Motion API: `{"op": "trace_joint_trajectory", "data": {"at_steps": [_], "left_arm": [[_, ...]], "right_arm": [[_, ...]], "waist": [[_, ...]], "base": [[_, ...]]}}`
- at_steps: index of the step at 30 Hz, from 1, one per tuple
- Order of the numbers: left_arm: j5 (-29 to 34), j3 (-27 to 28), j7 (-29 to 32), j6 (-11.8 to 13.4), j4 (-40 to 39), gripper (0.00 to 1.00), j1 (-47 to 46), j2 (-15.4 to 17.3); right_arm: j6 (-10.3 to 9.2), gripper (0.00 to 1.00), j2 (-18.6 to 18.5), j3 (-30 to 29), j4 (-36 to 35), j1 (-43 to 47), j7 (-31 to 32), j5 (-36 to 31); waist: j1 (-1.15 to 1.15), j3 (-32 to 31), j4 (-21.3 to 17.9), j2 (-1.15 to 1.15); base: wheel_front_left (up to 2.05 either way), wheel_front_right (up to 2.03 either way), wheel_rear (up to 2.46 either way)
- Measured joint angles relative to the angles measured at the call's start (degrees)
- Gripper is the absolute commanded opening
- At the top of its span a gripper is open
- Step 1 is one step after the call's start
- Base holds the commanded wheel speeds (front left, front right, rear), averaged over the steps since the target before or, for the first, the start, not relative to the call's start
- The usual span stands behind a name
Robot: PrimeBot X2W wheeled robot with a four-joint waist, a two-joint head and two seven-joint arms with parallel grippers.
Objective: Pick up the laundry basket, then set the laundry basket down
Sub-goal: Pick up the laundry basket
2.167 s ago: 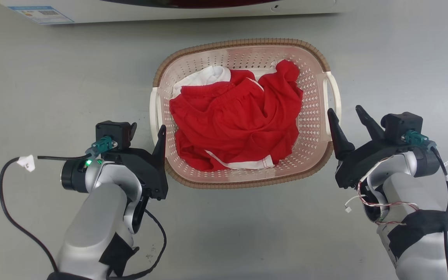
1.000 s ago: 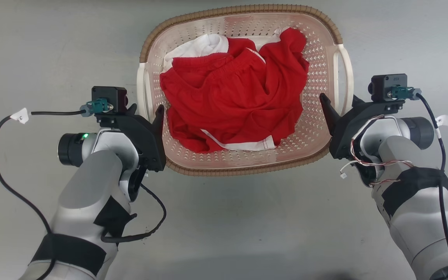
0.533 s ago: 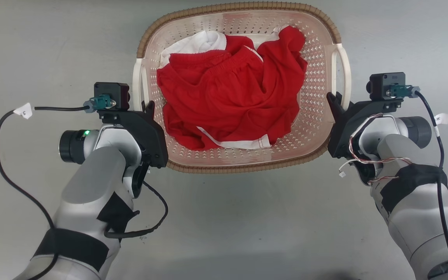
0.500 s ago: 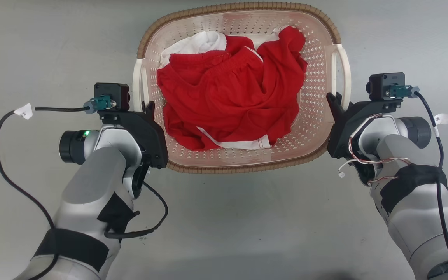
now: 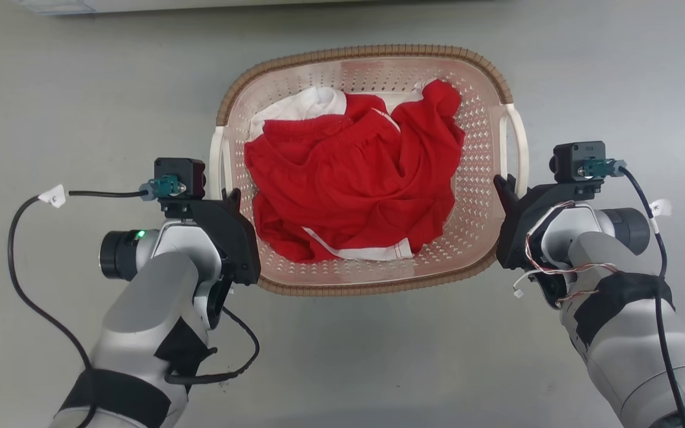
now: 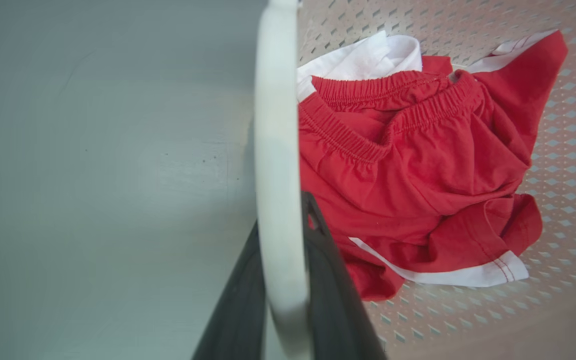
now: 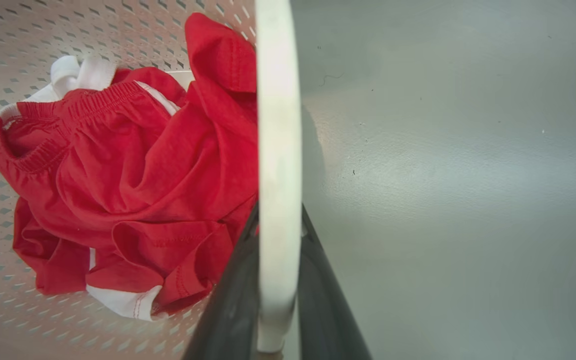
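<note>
A pale pink laundry basket (image 5: 366, 52) with a brown woven-look rim lies centred in the head view over a grey floor (image 5: 81, 89), holding crumpled red and white clothes (image 5: 348, 184). The left tool (image 5: 228, 195) pinches the basket's left white handle (image 5: 216, 157) between its dark fingers (image 6: 330, 280). The right tool (image 5: 510, 184) pinches the right white handle (image 5: 521, 142) likewise. Whether the basket touches the floor cannot be told.

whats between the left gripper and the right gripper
The laundry basket, with red and white clothes lying in it, as the head view shows.
</note>
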Motion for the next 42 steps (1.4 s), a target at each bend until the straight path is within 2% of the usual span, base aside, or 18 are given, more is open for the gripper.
{"op": "trace_joint_trajectory", "data": {"at_steps": [15,42], "left_arm": [[-4.0,-3.1,2.1,0.3,1.6,0.00,4.4,-0.2],[-13.8,-8.9,9.5,0.9,2.5,0.00,20.1,-0.4]], "right_arm": [[0.54,0.00,0.7,0.6,2.1,4.0,0.0,1.1],[0.68,0.00,1.1,6.7,1.5,21.6,8.8,10.9]], "waist": [[0.00,-8.2,0.4,0.00],[-0.01,-29.7,1.3,0.00]], "base": [[0.00,0.00,0.00],[0.00,0.00,0.00]]}}
